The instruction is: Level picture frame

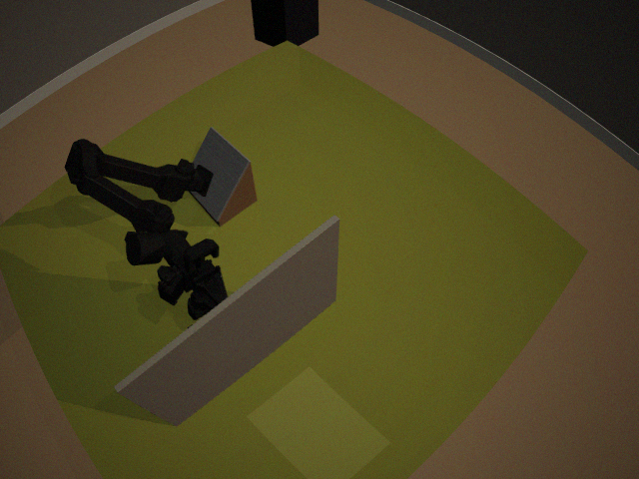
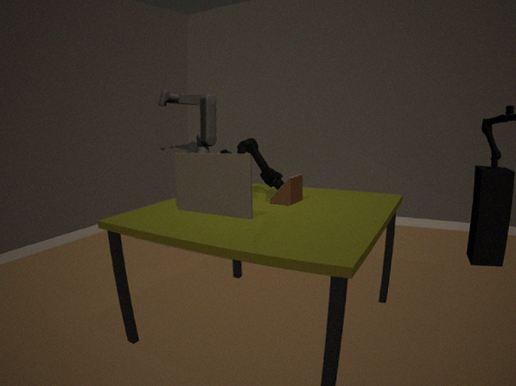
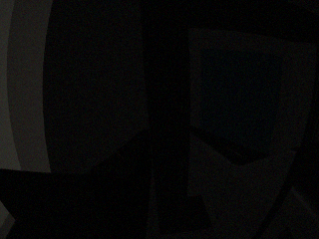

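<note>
In the very dark wrist view, the picture frame shows as a dark bar (image 3: 166,75) running up the middle, with a pale inner border and a blue picture (image 3: 241,95) to its right. My gripper (image 3: 166,134) is shut on this bar, one dark finger on each side. The upright wall panel (image 1: 258,329) (image 2: 213,184) is seen from behind in the top and exterior views and hides the frame and my fingertips. The screw and the notched strip are not visible. How far the frame tilts on the wall cannot be told.
My arm (image 1: 124,167) (image 2: 260,162) rises from a sloped block (image 1: 224,165) (image 2: 294,190) and bends down to the panel's far side. Both stand on the green table (image 1: 412,206) (image 2: 309,234). A pale square patch (image 1: 317,427) lies on the table behind the panel.
</note>
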Robot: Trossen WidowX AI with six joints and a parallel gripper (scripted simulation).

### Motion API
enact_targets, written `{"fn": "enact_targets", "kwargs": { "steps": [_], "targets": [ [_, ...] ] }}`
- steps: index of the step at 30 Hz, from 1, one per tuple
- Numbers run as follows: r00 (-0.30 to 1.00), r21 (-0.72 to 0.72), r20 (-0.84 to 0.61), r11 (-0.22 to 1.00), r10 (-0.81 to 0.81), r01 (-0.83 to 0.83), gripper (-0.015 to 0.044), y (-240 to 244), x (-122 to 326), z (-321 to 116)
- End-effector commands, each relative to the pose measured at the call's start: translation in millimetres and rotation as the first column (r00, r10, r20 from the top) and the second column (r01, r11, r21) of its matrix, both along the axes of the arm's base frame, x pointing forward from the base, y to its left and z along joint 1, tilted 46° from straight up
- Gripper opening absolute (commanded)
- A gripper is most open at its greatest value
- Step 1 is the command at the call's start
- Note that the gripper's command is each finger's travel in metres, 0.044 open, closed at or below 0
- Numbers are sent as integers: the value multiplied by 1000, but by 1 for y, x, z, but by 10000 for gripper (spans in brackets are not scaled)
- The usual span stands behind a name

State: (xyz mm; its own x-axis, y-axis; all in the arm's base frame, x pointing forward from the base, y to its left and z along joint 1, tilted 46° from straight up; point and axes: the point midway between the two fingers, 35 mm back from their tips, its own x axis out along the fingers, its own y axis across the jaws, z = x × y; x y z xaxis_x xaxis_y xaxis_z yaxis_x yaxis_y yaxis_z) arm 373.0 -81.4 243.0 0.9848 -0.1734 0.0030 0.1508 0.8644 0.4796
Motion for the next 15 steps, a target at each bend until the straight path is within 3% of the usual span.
{"fn": "enact_targets", "kwargs": {
  "steps": [1,15],
  "targets": [
    [1000,46,8,999,-1,1,0,0,0,0],
    [1000,112,19,994,-2,-1,0,0,0,0]
  ]
}}
